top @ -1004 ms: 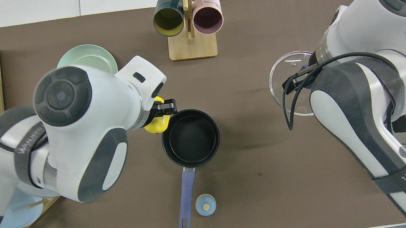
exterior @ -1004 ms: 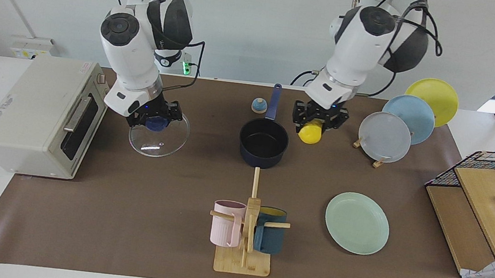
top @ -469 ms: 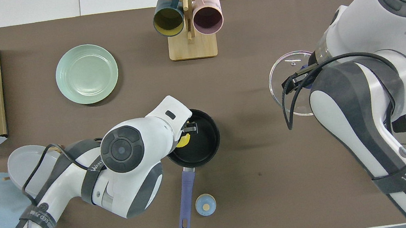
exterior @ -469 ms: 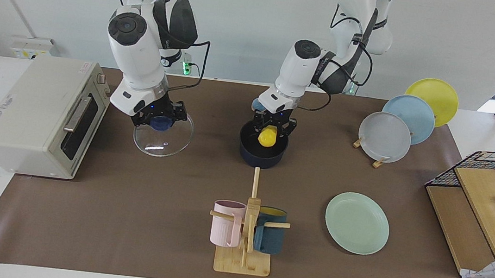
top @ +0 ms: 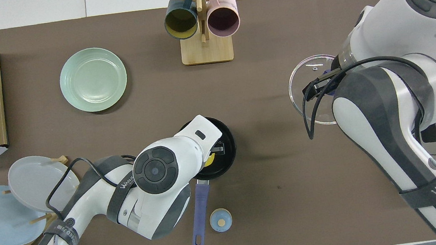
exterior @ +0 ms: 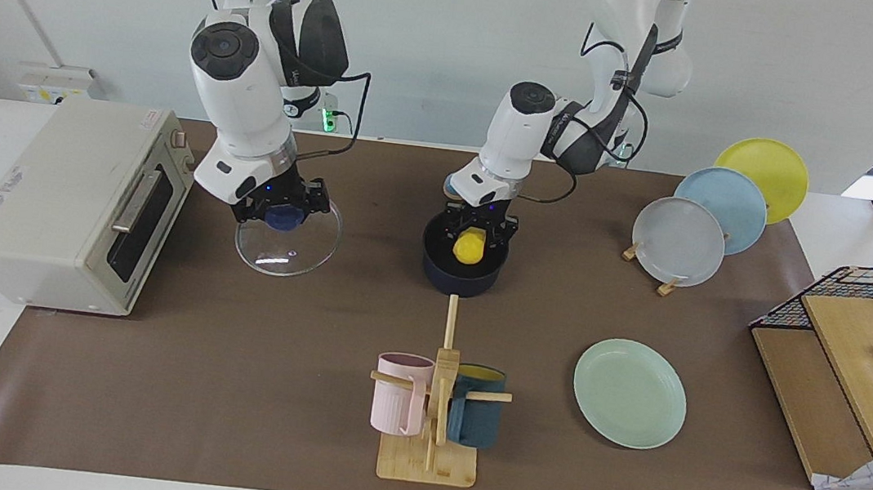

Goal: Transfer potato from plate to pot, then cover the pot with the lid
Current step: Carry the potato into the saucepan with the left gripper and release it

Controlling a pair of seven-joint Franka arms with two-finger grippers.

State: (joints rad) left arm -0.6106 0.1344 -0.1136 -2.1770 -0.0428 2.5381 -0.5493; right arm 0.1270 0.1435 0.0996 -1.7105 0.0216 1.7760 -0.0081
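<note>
With the potato (exterior: 469, 246) clenched by the left claw (exterior: 473, 243) inside the pot (exterior: 463, 274), and the lid (exterior: 288, 240) gripped at its knob by the right claw (exterior: 279, 209), the lid could be knocked against the left arm if swung over before that arm is withdrawn.

White counter (exterior: 858, 227) with a brown mat (exterior: 239, 387) over most of it. Sitting on the mat: navy pot (exterior: 465, 279), mint plate (exterior: 630, 394), mug rack (exterior: 428, 462), upright plate rack (exterior: 666, 286), small blue bell (top: 221, 220); toaster oven (exterior: 54, 210) at the right arm's end
</note>
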